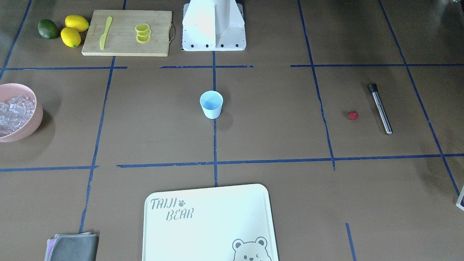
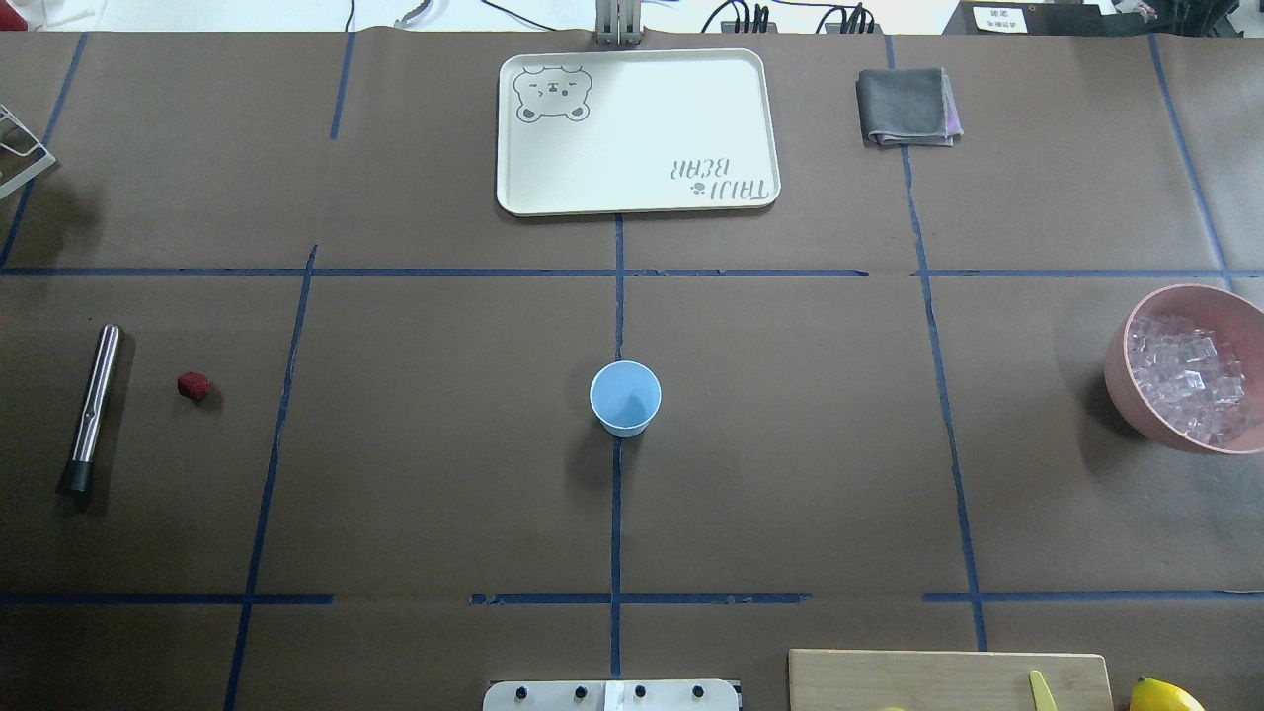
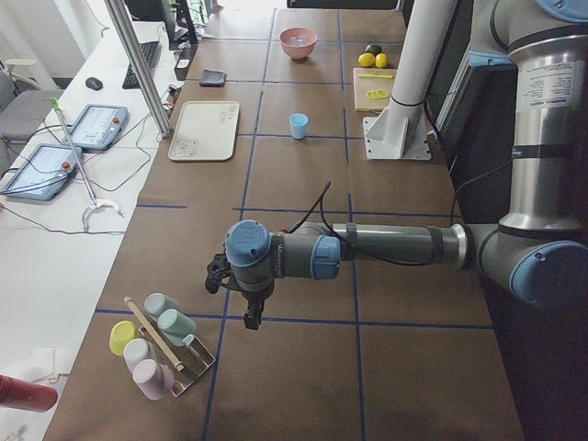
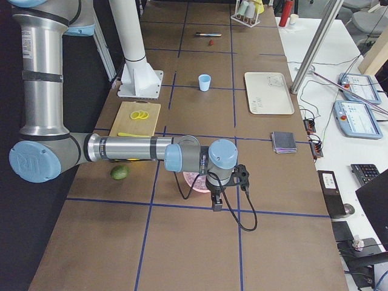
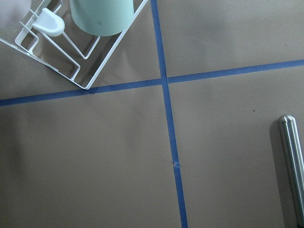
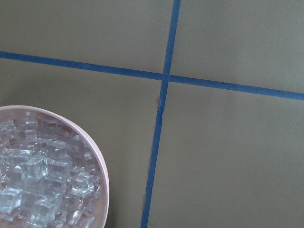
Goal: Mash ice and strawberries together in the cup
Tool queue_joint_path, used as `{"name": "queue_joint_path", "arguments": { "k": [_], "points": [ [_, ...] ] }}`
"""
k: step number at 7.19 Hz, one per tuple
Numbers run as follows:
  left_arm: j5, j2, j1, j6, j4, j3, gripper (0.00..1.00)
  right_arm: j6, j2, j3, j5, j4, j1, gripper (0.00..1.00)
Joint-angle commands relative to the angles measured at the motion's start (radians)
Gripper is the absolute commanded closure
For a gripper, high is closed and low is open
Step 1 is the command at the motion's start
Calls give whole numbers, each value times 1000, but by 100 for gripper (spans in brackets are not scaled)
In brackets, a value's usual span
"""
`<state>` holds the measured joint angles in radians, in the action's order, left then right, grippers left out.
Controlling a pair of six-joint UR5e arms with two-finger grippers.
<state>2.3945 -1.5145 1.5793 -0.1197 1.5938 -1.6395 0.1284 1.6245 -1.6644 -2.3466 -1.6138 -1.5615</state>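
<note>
The pale-blue cup stands upright at the table's centre, with nothing visible inside. One small red strawberry lies on the table beside a steel muddler. Ice fills a pink bowl at the opposite end. My left gripper hangs near the muddler end and shows only in the exterior left view. My right gripper hangs over the bowl's edge and shows only in the exterior right view. Whether either is open or shut, I cannot tell.
A wooden cutting board with lemon slices and a yellow knife sits beside the robot base, with two lemons and an avocado. A bear tray and a grey cloth lie on the far side. A wire rack of cups stands by the left gripper.
</note>
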Motion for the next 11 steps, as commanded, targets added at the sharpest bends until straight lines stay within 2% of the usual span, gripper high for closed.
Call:
{"name": "queue_joint_path", "arguments": {
  "k": [1, 4, 5, 9, 10, 11],
  "points": [
    [0, 1, -1, -3, 2, -2, 0, -1, -2, -3, 0, 0, 0, 0],
    [-2, -9, -1, -2, -2, 1, 0, -12, -15, -49, 0, -2, 1, 0],
    [-2, -13, -2, 3, -2, 7, 0, -10, -15, -17, -16, -2, 3, 0],
    [-2, -15, -4, 5, 0, 10, 0, -15, -11, 18, -25, 200, 52, 0],
    [-2, -15, -4, 5, 0, 9, 0, -53, -15, 5, -63, 210, 92, 0],
    [0, -15, -4, 5, 0, 7, 0, -175, -40, -18, -74, 224, 142, 0]
  ]
}}
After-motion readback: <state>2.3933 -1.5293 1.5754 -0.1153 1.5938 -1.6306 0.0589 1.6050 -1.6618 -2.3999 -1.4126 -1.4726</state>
